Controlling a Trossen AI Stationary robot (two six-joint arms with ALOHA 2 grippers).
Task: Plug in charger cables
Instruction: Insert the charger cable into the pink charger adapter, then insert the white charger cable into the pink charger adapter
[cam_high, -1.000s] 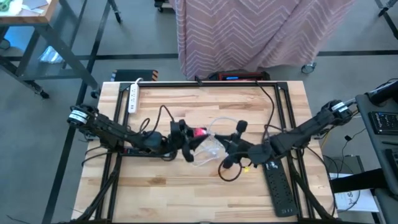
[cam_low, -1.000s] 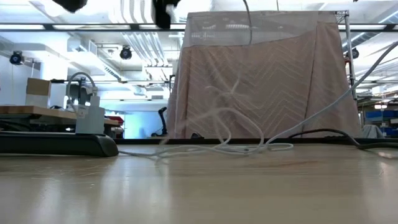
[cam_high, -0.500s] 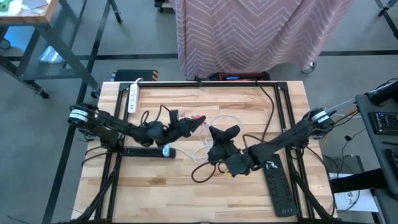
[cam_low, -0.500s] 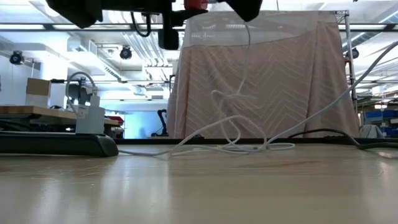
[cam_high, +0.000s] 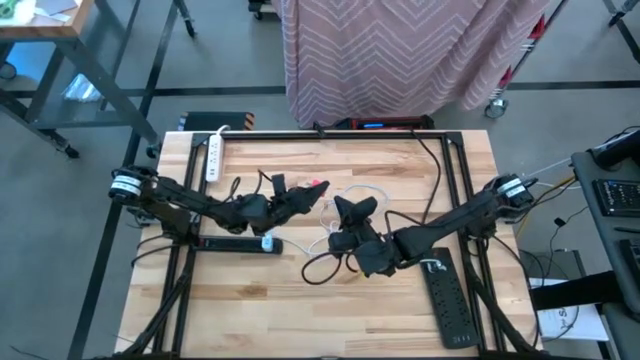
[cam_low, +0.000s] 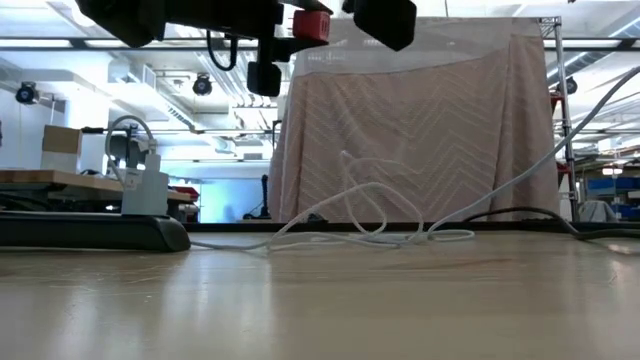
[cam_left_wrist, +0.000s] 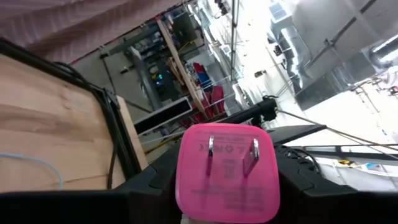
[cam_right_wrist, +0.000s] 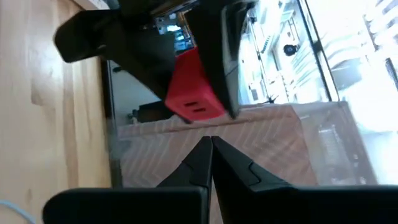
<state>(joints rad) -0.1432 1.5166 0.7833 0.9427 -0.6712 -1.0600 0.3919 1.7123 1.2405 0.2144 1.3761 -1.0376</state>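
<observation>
high view: the left gripper is over the middle of the table, clamped on a pink plug. the right gripper is just beside it, toward the right, its fingers pointing at the plug. loose white cables lie in loops on the wood between and under the two grippers. a black strip lies under the left arm, with a small blue plug at its end. a second black strip lies near the right edge, and a white strip sits at the far left corner. a pink-striped cloth hangs beyond the table.

low view: both grippers hang above the table, near the top of the frame. the plug shows red here, held in the left gripper, with the right gripper close beside it. the cables curl up from the tabletop in front of the cloth. the black strip lies at the left, with a pale block standing in it.

left wrist view: the plug fills the centre, two metal prongs facing out, gripped between the dark fingers.

right wrist view: the right gripper's fingers meet at their tips, pinched together on nothing. just past them is the plug, held in the other gripper.
</observation>
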